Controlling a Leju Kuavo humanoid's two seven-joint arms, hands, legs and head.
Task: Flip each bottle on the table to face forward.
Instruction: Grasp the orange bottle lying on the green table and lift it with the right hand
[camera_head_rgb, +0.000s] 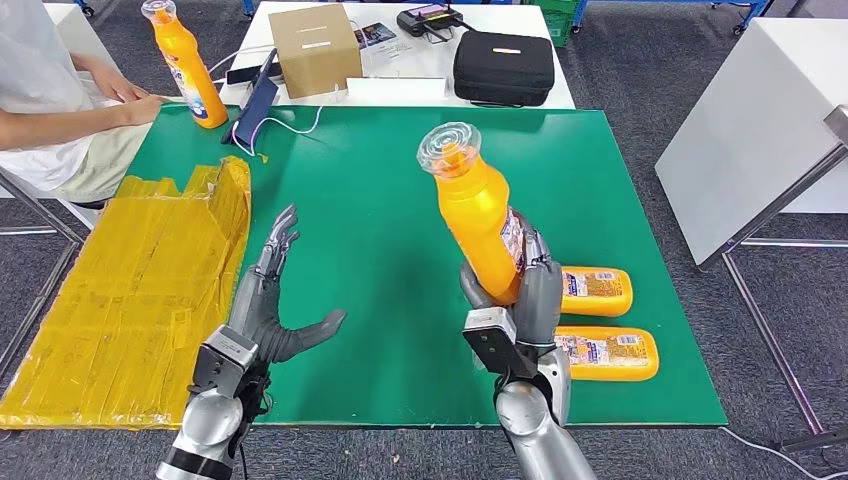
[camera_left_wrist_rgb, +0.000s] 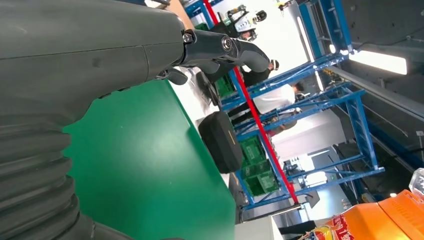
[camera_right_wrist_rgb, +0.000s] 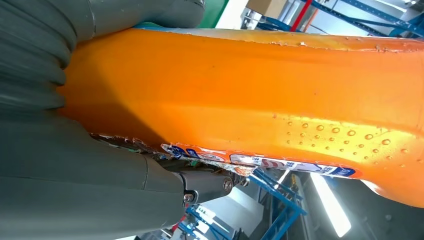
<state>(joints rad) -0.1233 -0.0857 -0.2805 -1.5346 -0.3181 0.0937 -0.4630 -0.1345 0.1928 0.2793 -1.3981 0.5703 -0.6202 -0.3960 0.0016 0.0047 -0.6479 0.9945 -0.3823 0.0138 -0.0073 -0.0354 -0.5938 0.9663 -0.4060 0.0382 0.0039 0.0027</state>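
The right hand (camera_head_rgb: 520, 290) held an orange bottle (camera_head_rgb: 478, 215) up above the green worktop (camera_head_rgb: 380, 220). Its fingers were wrapped around the lower part of the bottle. The bottle leaned a little, and its clear cap pointed up and away from the robot. The label was turned to the robot's right side. Two more orange bottles lay flat on the worktop, just to the right of that hand. One bottle (camera_head_rgb: 596, 290) was farther from the robot and the other bottle (camera_head_rgb: 606, 352) was closer. Their labels faced up. The left hand (camera_head_rgb: 268, 300) was open and held nothing, with its fingers spread out over the worktop. A fourth bottle (camera_head_rgb: 187, 65) stood at the far left corner, beside a person's arm (camera_head_rgb: 70, 118).
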